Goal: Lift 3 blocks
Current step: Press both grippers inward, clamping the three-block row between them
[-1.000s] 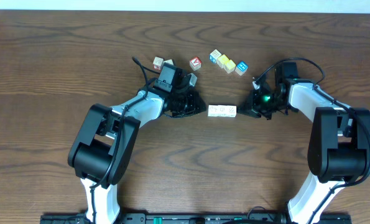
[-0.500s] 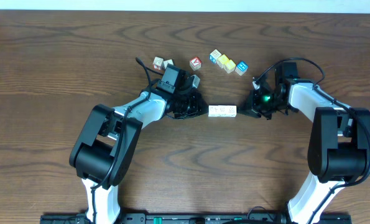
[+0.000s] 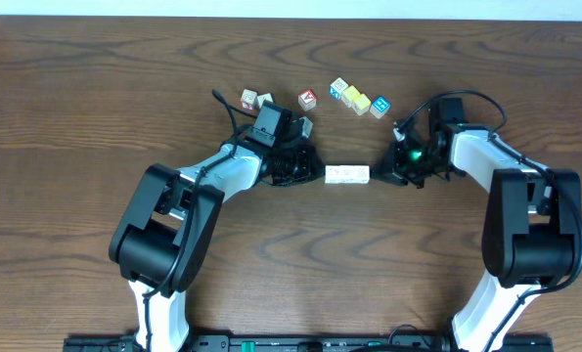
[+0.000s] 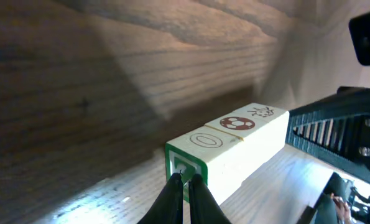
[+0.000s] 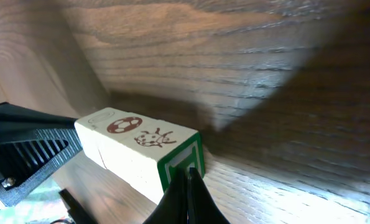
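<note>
Stretching wide, dark wood-grain table (image 3: 75,88), blocks (image 3: 347,174) central

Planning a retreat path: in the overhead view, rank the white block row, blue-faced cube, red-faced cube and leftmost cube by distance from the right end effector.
1. Row of three white wooden blocks, at the right end effector's tip.
2. Blue-faced wooden cube, straight up-frame.
3. Red-faced wooden cube, up-frame, centre.
4. Leftmost pale wooden cube, upper left.

O on end block (image 4: 208,139), football on middle block (image 4: 237,123)
</note>
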`<state>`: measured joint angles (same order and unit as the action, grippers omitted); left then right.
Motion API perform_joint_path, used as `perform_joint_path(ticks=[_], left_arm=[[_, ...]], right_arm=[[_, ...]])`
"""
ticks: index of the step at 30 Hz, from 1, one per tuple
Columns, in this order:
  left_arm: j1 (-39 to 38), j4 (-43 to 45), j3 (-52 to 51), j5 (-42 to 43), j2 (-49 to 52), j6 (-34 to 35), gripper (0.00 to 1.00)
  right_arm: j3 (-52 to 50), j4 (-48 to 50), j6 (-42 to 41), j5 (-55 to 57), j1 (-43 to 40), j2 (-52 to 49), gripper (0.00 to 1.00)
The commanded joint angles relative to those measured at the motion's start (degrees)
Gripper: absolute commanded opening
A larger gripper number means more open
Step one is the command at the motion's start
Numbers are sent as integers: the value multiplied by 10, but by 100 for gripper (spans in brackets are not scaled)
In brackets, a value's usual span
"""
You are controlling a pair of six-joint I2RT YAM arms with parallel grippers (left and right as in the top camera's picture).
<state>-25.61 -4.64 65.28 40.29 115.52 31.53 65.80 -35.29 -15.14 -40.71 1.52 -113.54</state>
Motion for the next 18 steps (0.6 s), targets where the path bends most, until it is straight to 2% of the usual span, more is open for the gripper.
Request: perform_joint_path(ticks=[1, 18], left_arm=[[-2, 0, -2, -5, 2, 1, 7], [-2, -10, -2, -4, 2, 1, 7]], right_arm=[[-4, 0, -7, -14, 16, 2, 1], [-4, 4, -6, -15, 19, 2, 1]])
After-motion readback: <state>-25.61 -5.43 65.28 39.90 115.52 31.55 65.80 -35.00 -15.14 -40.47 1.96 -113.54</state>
